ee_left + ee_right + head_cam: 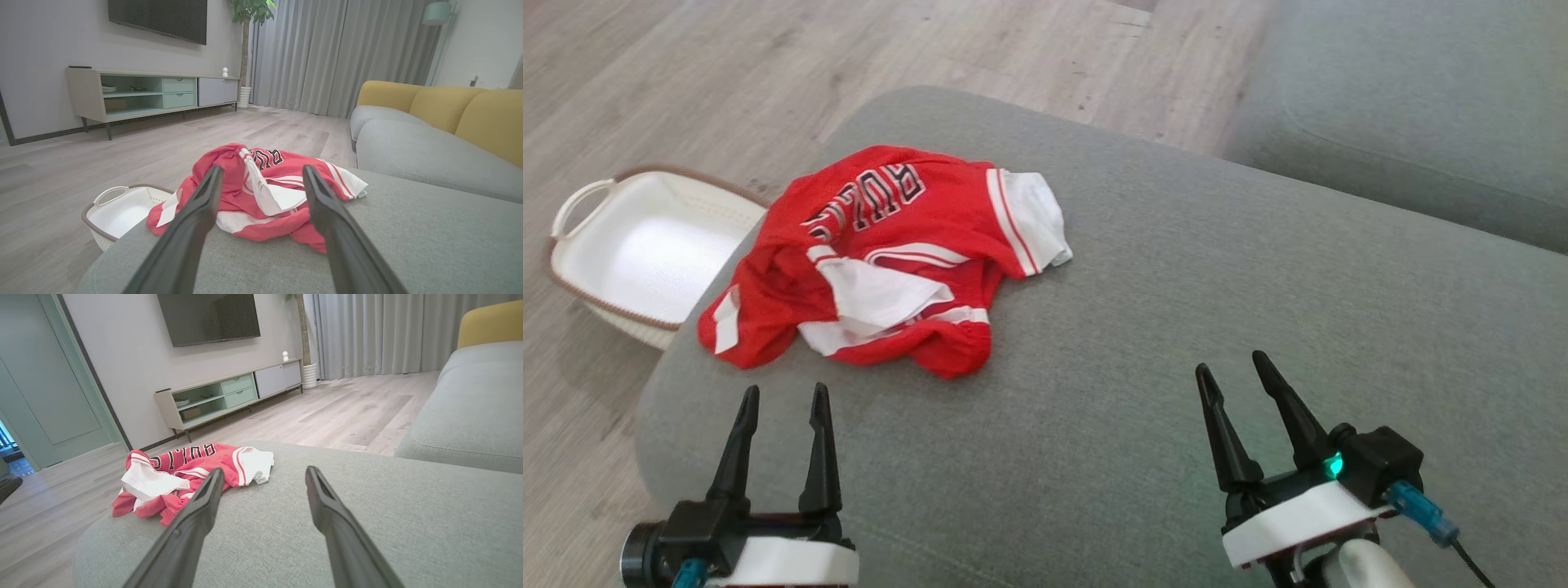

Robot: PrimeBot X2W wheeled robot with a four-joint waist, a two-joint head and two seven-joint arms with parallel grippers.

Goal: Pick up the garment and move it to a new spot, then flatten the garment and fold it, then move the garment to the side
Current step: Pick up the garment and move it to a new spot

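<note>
Hovering spread (both empty), left gripper (785, 389) and right gripper (1232, 363) face the garment (890, 245).

Garment (882, 253) lies on sofa cushion (1176, 286), twd its far-left corner. Basket (645, 261) on floor (686, 82), just left of cushion, beside garment. Left hand (784, 392) in front of garment, apart from it; right hand (1232, 365) well to the rt. 2nd sofa seat (1405, 98) behind, far rt.

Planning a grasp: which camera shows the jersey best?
Head view: whole jersey, unobstructed, from above. Left wrist view: low angle, partly behind the left pincer. Right wrist view: low, off to the left.
</note>
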